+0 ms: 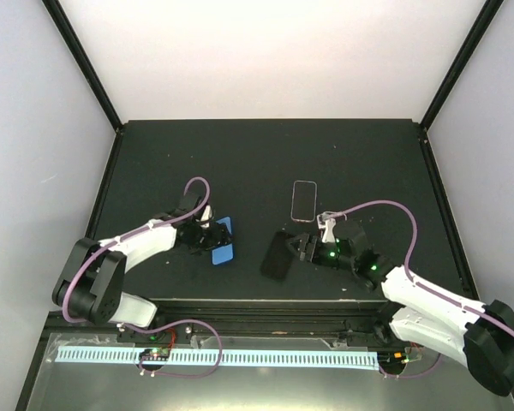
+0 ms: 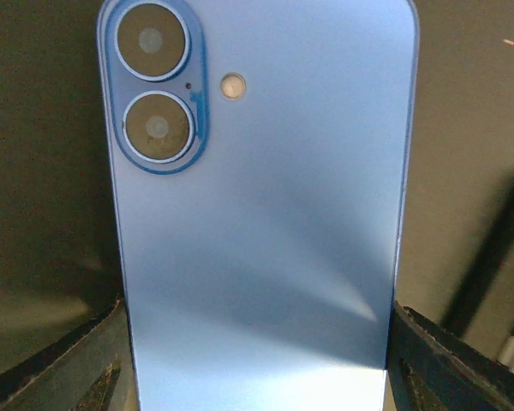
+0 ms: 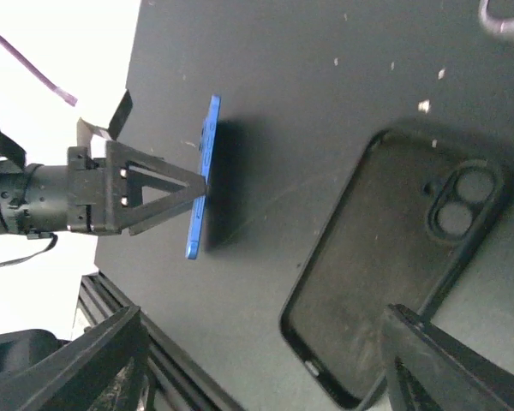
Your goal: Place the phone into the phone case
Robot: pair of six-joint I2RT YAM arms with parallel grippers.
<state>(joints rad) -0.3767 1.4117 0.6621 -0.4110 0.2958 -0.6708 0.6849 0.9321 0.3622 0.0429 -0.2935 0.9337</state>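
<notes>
On the black table (image 1: 240, 154) we see the right gripper (image 1: 307, 248) spread wide above the black phone case (image 3: 385, 257). One finger hides part of the case's right edge. The left gripper (image 1: 207, 233) clamps the blue phone (image 2: 265, 214) by its long edges, well left of the case, and we find its lower end cropped. A clear case (image 1: 304, 200) lies beyond.

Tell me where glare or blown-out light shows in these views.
Left wrist: a pale sheen washes the lower back of the blue phone. Right wrist: the wall beyond the table is blown white, while the black case looks dim.
</notes>
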